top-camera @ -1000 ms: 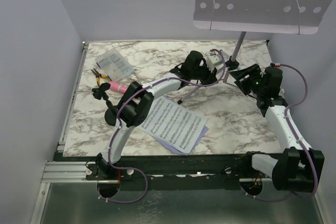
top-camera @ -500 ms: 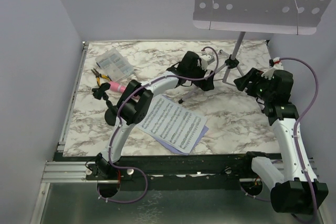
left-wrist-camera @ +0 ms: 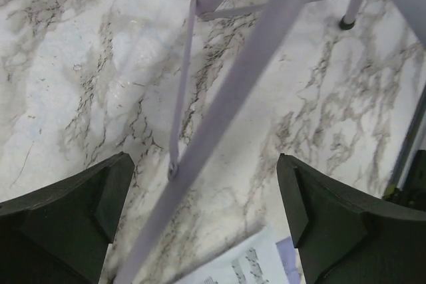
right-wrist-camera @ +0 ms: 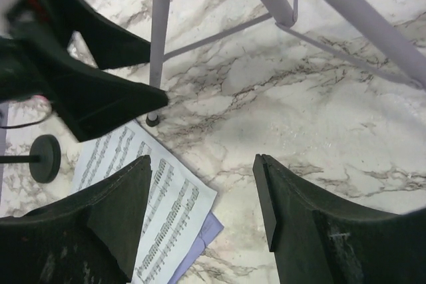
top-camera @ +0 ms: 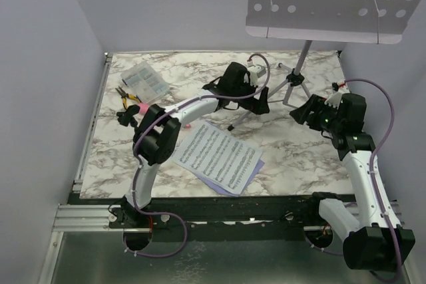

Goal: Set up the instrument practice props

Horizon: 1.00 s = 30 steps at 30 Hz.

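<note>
The lavender perforated music-stand desk point(top-camera: 326, 1) stands high at the back right on its thin silver tripod point(top-camera: 299, 64). One tripod leg point(left-wrist-camera: 226, 104) runs between the wide-open fingers of my left gripper point(top-camera: 259, 101), which do not touch it. My right gripper point(top-camera: 301, 112) hangs open and empty, just right of the tripod, over bare marble. The printed sheet-music pages point(top-camera: 218, 157) lie flat at front centre, also seen under the right gripper's fingers point(right-wrist-camera: 133, 224). The pink microphone point(top-camera: 148, 110) lies at the left by the black mic stand point(top-camera: 126, 117), whose round base point(right-wrist-camera: 45, 157) shows in the right wrist view.
A clear plastic compartment box point(top-camera: 142, 82) and orange-handled pliers point(top-camera: 127, 99) lie at the back left. Grey walls close in the table on the left, back and right. A rubber tripod foot point(right-wrist-camera: 153, 120) rests near the top corner of the pages.
My left gripper has opened wide and let go of the tripod leg. My right gripper has moved a little toward the front.
</note>
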{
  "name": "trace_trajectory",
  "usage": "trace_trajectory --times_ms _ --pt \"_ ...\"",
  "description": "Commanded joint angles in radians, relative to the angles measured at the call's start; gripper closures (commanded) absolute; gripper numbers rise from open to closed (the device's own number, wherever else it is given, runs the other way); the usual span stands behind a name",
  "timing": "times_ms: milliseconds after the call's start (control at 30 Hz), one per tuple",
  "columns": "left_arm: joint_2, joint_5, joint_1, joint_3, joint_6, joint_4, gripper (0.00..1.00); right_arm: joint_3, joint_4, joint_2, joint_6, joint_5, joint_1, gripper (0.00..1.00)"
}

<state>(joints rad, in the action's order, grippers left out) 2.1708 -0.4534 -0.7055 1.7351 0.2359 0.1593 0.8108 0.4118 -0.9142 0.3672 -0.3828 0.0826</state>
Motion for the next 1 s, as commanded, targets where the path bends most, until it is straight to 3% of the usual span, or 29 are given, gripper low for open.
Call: trace_trajectory --times_ms 0,200,400,700,967 --pt "-0.209 0.028 0.01 -0.104 0.11 -0.006 0.01 -0.055 0.003 0.014 0.047 -0.062 -0.002 0.32" --pt "-0.427 0.002 0.037 -0.355 0.269 -0.012 0.02 -0.185 -0.06 0.013 0.187 0.032 -0.155 0.35" --pt "-0.686 -0.003 0.037 -0.68 0.37 -0.11 0.03 -0.371 -0.27 0.022 0.405 0.078 -0.379 0.38" --pt "-0.833 0.058 0.035 -1.067 0.625 -0.298 0.04 -0.412 -0.388 -0.098 0.459 0.07 -0.397 0.37" --pt "-0.839 0.076 0.034 -1.18 0.677 -0.335 0.04 -0.395 -0.442 -0.22 0.441 0.091 -0.397 0.34"
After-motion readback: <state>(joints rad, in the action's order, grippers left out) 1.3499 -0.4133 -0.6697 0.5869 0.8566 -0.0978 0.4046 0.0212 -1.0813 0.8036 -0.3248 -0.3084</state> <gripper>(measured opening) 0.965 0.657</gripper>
